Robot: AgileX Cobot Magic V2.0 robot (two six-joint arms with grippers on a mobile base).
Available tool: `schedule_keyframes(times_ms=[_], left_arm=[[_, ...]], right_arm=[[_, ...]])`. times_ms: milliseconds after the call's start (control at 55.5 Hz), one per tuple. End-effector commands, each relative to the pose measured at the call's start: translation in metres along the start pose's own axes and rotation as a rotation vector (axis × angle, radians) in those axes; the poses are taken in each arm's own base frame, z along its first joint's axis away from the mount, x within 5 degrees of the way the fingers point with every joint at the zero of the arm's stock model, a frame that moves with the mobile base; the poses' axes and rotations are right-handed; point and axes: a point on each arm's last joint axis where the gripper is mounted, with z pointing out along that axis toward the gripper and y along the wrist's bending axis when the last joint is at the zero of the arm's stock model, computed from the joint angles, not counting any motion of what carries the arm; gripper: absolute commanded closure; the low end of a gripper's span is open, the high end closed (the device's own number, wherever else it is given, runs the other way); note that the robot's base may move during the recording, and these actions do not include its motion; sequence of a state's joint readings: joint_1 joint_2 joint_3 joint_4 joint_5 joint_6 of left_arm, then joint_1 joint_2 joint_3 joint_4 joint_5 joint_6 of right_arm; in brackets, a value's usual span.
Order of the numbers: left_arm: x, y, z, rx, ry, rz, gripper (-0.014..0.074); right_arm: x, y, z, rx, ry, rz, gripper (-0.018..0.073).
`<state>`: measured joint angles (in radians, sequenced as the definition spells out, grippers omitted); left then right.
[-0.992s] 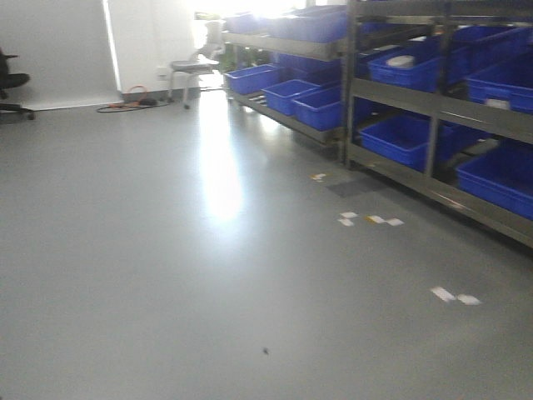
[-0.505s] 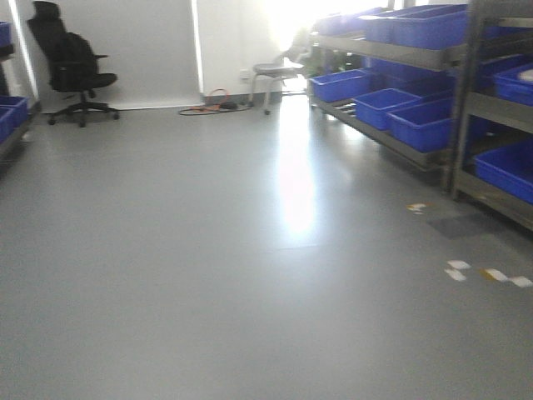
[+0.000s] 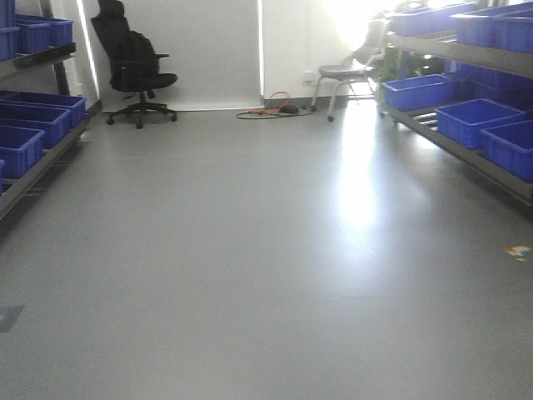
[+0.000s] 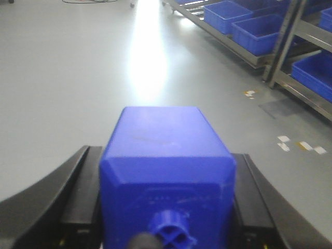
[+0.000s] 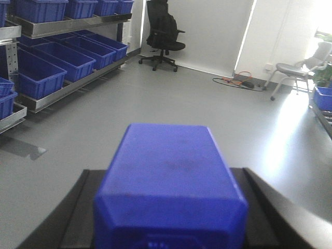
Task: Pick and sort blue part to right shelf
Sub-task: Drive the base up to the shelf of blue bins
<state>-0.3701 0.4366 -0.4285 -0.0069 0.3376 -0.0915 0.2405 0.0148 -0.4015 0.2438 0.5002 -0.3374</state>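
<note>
Left end effector (image 4: pixel 166 155): clenched on blue part (image 4: pixel 166 176), long axis forward; right end effector (image 5: pixel 168 166): apparently clenched on second part (image 5: pixel 168 187); right shelf (image 3: pixel 466 155): ahead-right across floor (image 3: pixel 250 250), well apart; right arm probably nearer.

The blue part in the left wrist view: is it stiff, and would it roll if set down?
The blue part looks like moulded plastic with crisp bevelled edges, so probably stiff. Its flat faces suggest it would rest, not roll. Its smooth faces might slip slightly between the fingers.
</note>
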Motion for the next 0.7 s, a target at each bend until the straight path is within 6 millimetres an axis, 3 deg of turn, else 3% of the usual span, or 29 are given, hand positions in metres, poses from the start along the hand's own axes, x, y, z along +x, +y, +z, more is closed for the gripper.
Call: schedule_keyframes(times_ms=[0, 685], left_arm=[[-0.0182, -0.0026, -0.0035, 0.021, -0.121, -0.002, 0.0346], [-0.0182, -0.0026, -0.0035, 0.021, -0.121, -0.002, 0.0346]], right_arm=[[-0.0156, -0.0032, -0.0014, 0.030, -0.102, 0.012, 0.0386], [-0.0156, -0.0032, -0.0014, 0.030, -0.102, 0.012, 0.0386]])
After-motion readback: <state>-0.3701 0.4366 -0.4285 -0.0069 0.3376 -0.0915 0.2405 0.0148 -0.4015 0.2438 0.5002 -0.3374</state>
